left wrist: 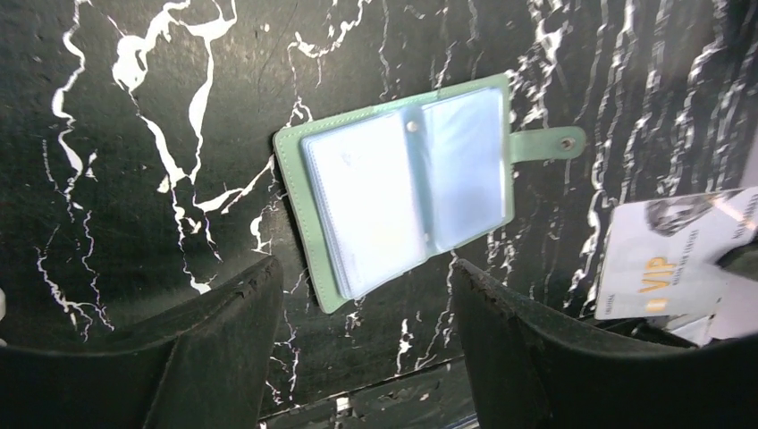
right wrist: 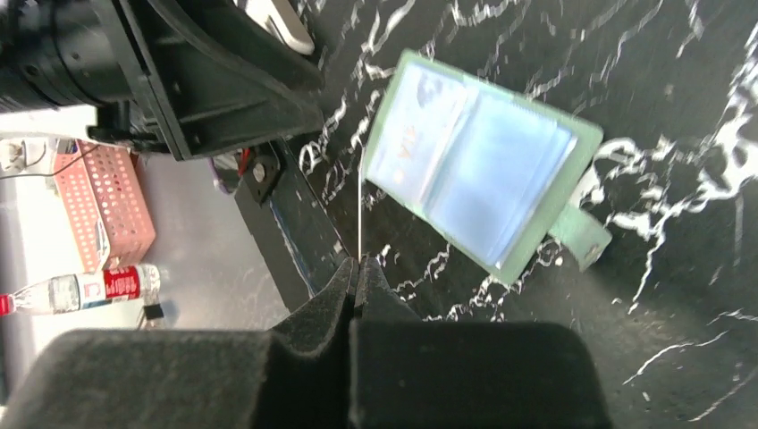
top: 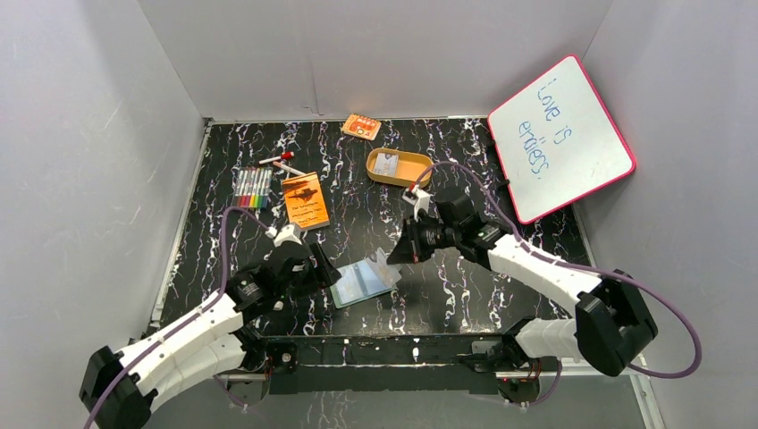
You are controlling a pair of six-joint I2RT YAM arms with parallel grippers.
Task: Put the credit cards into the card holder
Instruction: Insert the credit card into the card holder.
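One credit card point(left wrist: 661, 264) sits clamped in my right gripper point(right wrist: 356, 268), beside the open card holder point(left wrist: 407, 188) on the surface point(left wrist: 134, 179), not yet pocketed. My left gripper point(left wrist: 362, 279) hangs apart above. A second card point(top: 386, 164) lies in the tan tray point(top: 399, 182).

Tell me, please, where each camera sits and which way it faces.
Top external: above and behind, looking down at the table; left gripper and right gripper show.
Left wrist: on the left arm, facing down at the open card holder between its open fingers.
Right wrist: on the right arm, facing down past shut fingers pinching a credit card edge-on.
Shared: all three show the card holder.
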